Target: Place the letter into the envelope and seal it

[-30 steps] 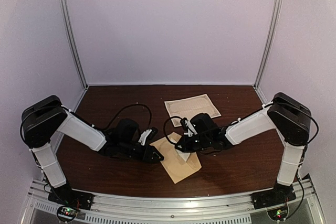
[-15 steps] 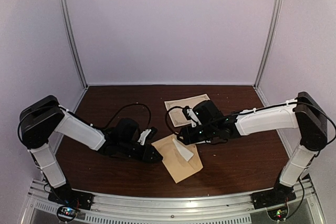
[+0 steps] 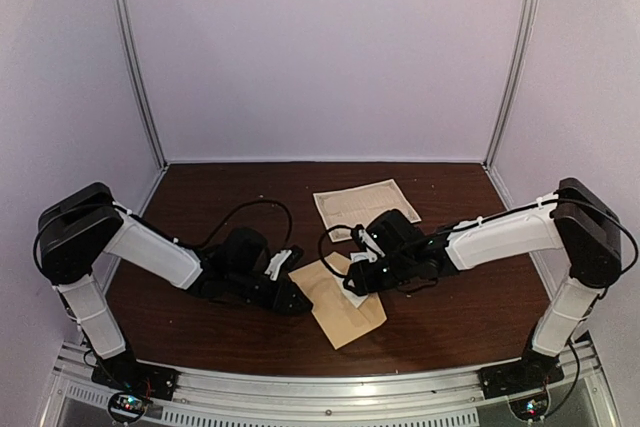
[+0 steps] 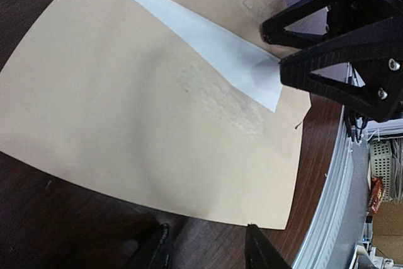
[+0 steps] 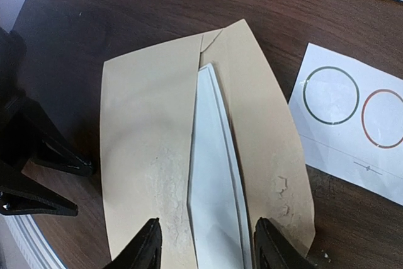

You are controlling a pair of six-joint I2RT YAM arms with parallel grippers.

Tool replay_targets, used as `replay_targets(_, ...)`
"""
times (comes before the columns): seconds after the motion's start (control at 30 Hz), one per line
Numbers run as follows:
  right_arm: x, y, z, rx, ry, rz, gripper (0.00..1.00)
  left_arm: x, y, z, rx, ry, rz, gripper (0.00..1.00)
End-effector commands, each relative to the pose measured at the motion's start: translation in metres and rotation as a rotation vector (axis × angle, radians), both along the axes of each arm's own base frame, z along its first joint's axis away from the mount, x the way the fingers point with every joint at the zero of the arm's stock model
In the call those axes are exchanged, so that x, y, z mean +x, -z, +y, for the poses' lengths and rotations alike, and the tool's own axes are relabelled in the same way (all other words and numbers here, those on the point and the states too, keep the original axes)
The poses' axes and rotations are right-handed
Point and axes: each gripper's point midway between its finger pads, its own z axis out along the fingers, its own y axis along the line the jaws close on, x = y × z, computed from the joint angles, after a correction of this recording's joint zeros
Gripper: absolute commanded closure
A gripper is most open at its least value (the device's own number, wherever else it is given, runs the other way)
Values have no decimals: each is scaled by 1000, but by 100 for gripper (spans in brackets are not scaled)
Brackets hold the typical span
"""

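Observation:
The tan envelope [image 3: 345,315] lies flat on the brown table between the two grippers. It fills the left wrist view [image 4: 126,111] and shows in the right wrist view [image 5: 148,155]. The white letter [image 5: 217,181] sits partly inside its opening, and a long white wedge sticks out [image 4: 214,48]. My right gripper [image 5: 209,247] is open, its jaws standing either side of the letter's exposed end [image 3: 352,292]. My left gripper [image 4: 204,253] is open and low at the envelope's near edge, holding nothing; in the top view it sits left of the envelope [image 3: 296,297].
A small white card with round stickers [image 5: 346,124] lies right of the envelope. A cream patterned sheet [image 3: 365,205] lies behind it. The table's front edge and metal rail [image 3: 330,382] are close to the envelope.
My right arm swung out and forward half a second ago, then came back down over the letter's end. The exposed white part is partly hidden by my right gripper. The left arm has barely moved.

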Motion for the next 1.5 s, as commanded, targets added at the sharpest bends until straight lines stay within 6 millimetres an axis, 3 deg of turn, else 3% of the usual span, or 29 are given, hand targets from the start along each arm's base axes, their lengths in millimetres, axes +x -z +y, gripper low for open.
replay_targets(0.0, -2, 16, -3, -21, 34, 43, 49, -2, -1, -4, -24, 12, 9, 59)
replay_targets(0.43, -19, 22, 21, 18, -12, 99, 49, -8, 8, -7, -30, 27, 32, 59)
replay_targets(1.07, -30, 8, 50, 111, -58, 130, 51, -8, 7, -8, -44, 19, 33, 59)
replay_targets(1.27, -23, 2, 39, 57, -27, 82, 51, -5, 3, -5, -23, 8, 6, 59)
replay_targets(1.47, -5, -17, 22, -34, 16, -19, 43, 7, -21, -5, -22, -13, -68, 56)
